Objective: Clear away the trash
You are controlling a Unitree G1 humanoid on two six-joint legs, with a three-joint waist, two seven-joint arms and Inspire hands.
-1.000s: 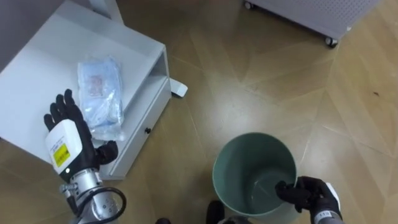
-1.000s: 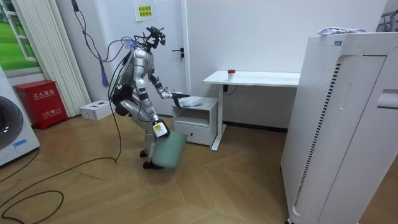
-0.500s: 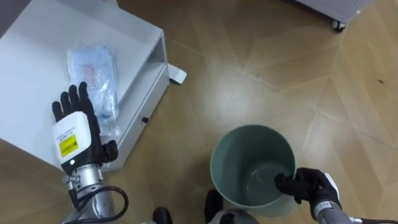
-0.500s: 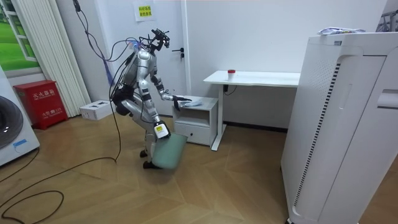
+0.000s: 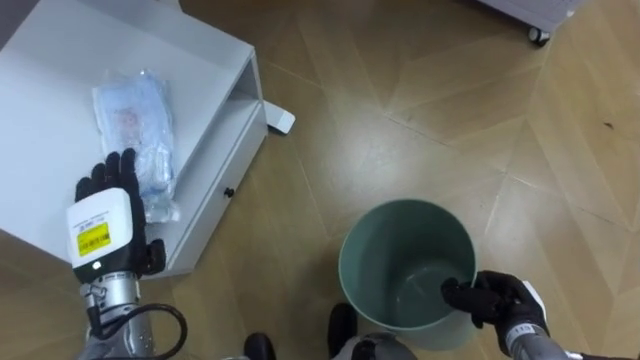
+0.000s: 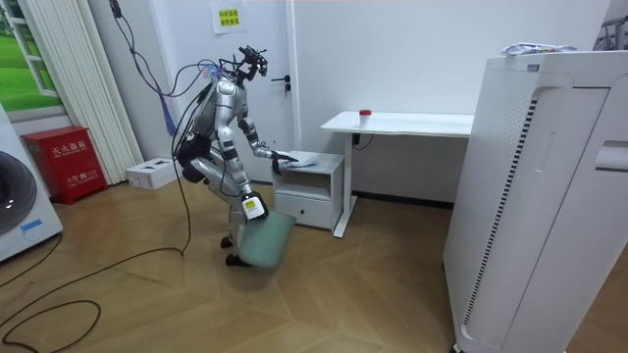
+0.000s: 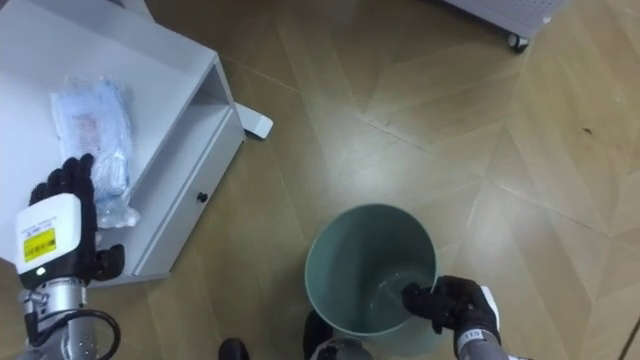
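A crumpled clear plastic bag (image 5: 133, 135) with pale blue and pink contents lies on top of a low white cabinet (image 5: 70, 60). My left hand (image 5: 103, 222) hovers over the bag's near end, its fingers straight and holding nothing. Whether the fingertips touch the plastic I cannot tell. At the lower right my right hand (image 5: 497, 301) is curled round the rim of a round green bin (image 5: 390, 235), which is empty inside. In the room view I stand bent forward beside the cabinet (image 6: 314, 186), with the bin (image 6: 263, 239) tilted at knee height.
The cabinet has a drawer with a small dark knob (image 5: 229, 192) facing the wooden floor. A white desk (image 6: 397, 123) stands behind it and a tall white appliance (image 6: 549, 196) is at the room view's right. A wheeled white unit (image 5: 535, 20) is at the far right.
The whole picture has shifted a little. My left hand has edged nearer the bag's near end and its thumb has drawn in. The right hand keeps its hold on the bin.
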